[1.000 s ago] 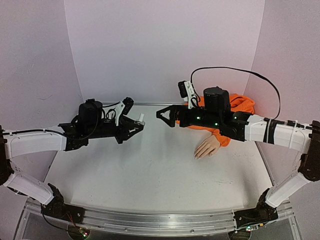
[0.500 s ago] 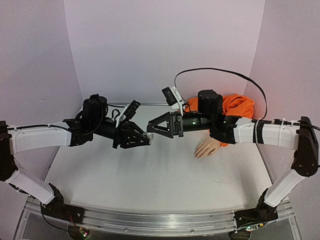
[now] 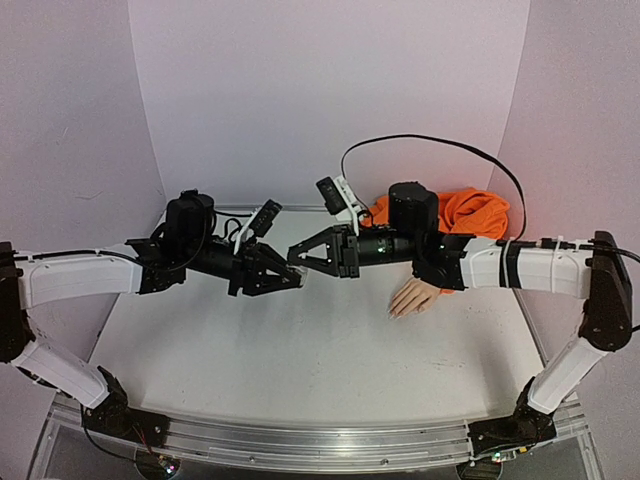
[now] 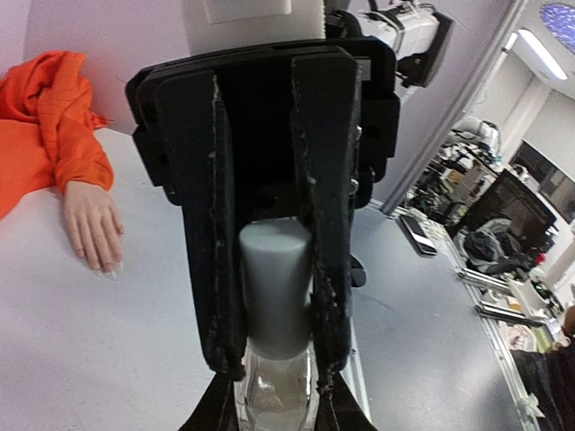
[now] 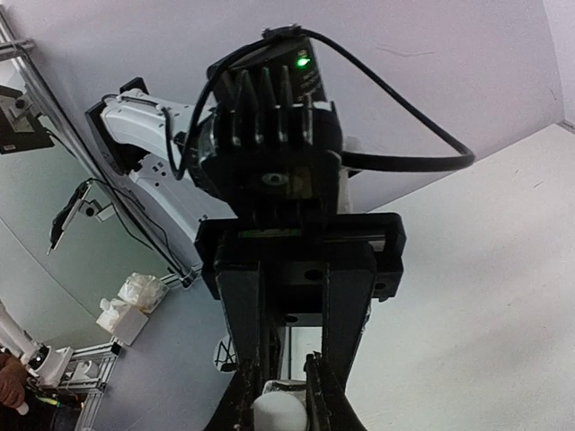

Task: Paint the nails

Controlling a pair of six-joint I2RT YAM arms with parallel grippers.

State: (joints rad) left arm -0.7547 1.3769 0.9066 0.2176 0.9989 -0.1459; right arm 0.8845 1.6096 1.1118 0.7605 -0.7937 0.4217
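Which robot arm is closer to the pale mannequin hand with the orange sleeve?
Right. The right arm runs close beside the pale mannequin hand in the orange fabric sleeve; the left arm lies far across the table from it.

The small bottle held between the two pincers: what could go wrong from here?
1. The bottle hangs above the table, gripped by the left pincer while the right pincer is shut on its cap; a crooked pull could make it slip and fall.
2. It seems to lie nearly sideways, so polish might spill once opened.
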